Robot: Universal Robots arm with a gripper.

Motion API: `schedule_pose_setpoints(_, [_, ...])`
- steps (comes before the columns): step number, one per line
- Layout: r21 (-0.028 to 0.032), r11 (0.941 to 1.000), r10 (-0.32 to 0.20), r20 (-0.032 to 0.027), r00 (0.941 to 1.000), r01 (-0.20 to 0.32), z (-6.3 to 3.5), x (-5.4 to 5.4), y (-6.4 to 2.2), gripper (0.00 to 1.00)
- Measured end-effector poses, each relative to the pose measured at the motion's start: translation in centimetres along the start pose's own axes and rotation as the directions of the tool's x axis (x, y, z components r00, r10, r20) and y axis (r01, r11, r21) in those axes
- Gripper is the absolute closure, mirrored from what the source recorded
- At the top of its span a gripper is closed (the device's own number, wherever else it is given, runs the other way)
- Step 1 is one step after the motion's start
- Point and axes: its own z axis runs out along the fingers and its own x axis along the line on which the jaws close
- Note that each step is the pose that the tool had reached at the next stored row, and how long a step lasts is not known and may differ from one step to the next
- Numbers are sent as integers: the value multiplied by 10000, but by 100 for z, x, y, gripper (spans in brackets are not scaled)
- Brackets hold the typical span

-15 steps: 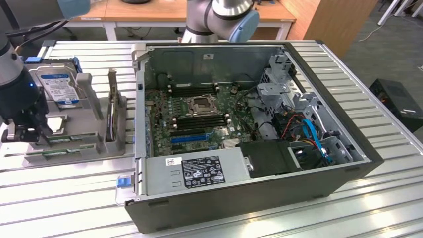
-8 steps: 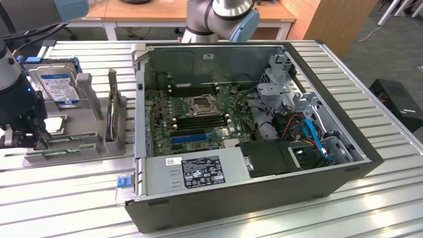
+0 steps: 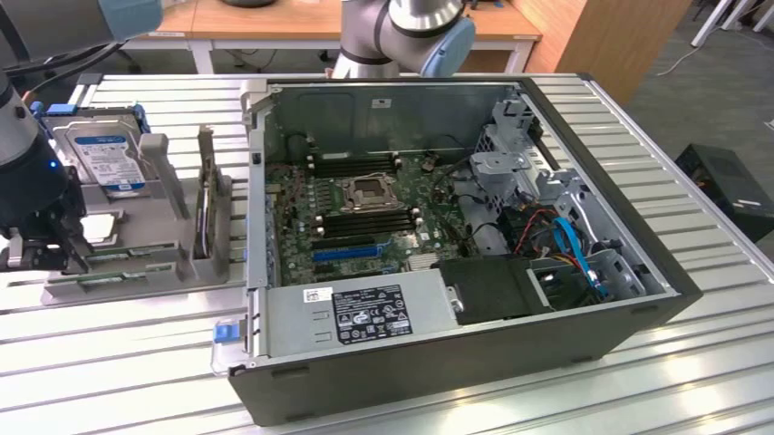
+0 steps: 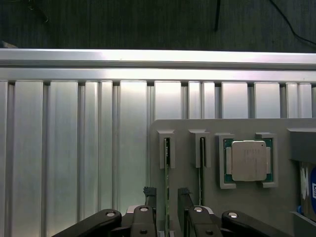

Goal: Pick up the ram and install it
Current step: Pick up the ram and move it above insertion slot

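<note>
The ram (image 4: 167, 158) is a thin green stick standing on edge in a slot of the grey holder (image 4: 187, 197). My gripper (image 4: 166, 193) is open just above it, with one dark fingertip (image 4: 149, 191) on each side of the stick and not touching it. A second green stick (image 4: 201, 158) stands in the neighbouring slot. In the exterior view my gripper (image 3: 43, 252) hangs over the holder (image 3: 145, 263) at the exterior view's left, well away from the open computer case (image 3: 484, 344). The motherboard's black memory slots (image 3: 362, 217) lie inside the case.
A square silver CPU (image 4: 249, 160) sits in the holder beside the sticks. A hard drive (image 3: 103, 159) stands upright at the holder's back. The case holds a CPU socket (image 3: 366, 192), a blue slot (image 3: 344, 249), cables (image 3: 563, 240) and a power supply (image 3: 362, 313). The table (image 4: 74, 148) is ribbed aluminium.
</note>
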Motion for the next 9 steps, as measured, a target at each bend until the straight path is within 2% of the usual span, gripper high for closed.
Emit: schedule_pose_setpoints(9, [-1, 10000, 0, 0, 10000, 0, -6, -3, -129, 69])
